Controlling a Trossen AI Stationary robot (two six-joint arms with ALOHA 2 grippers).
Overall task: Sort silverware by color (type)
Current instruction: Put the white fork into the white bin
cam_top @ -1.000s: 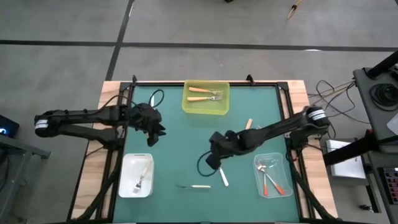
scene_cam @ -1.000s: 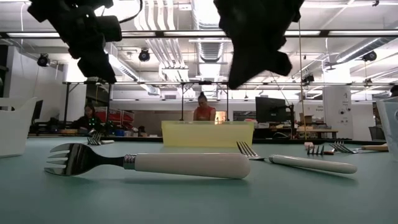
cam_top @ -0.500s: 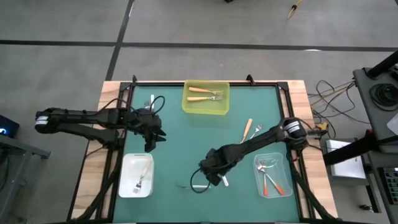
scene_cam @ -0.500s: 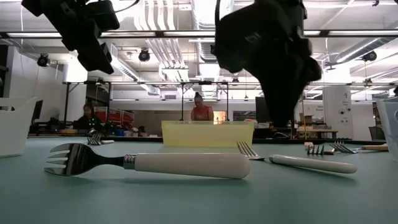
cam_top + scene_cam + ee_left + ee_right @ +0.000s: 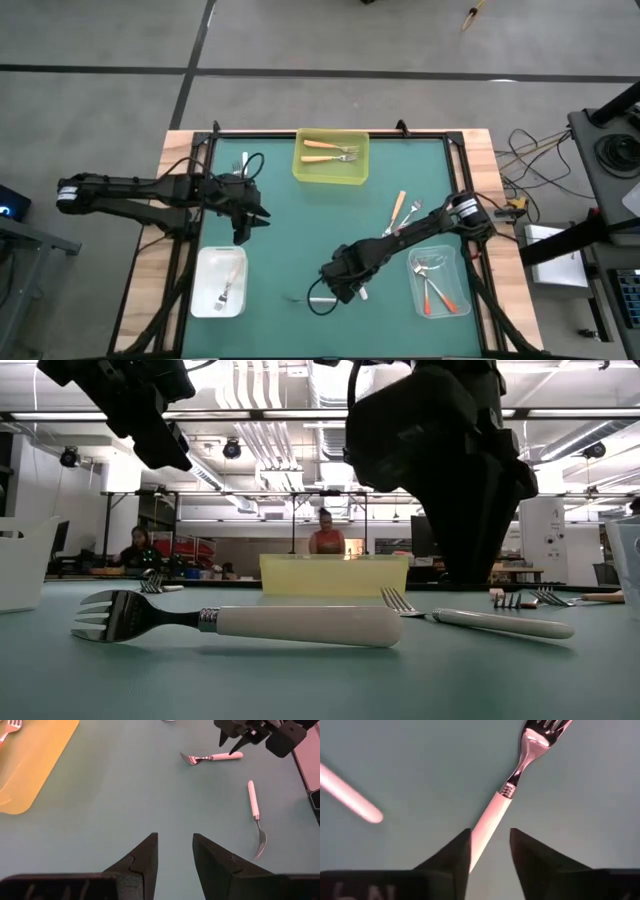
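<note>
Fork (image 5: 492, 815), white-handled, near counter's front edge: light, stiff, slick; best pinched mid-handle. Right gripper (image 5: 490, 851) jaws spread astride it; left gripper (image 5: 175, 851) jaws parted, empty

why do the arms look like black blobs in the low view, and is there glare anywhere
Low view: bright ceiling lights behind backlight the right gripper into a silhouette; the near white fork is crisp, the room behind soft. Right wrist view: a bright highlight on that fork's tines, with a second white handle blurred.
</note>
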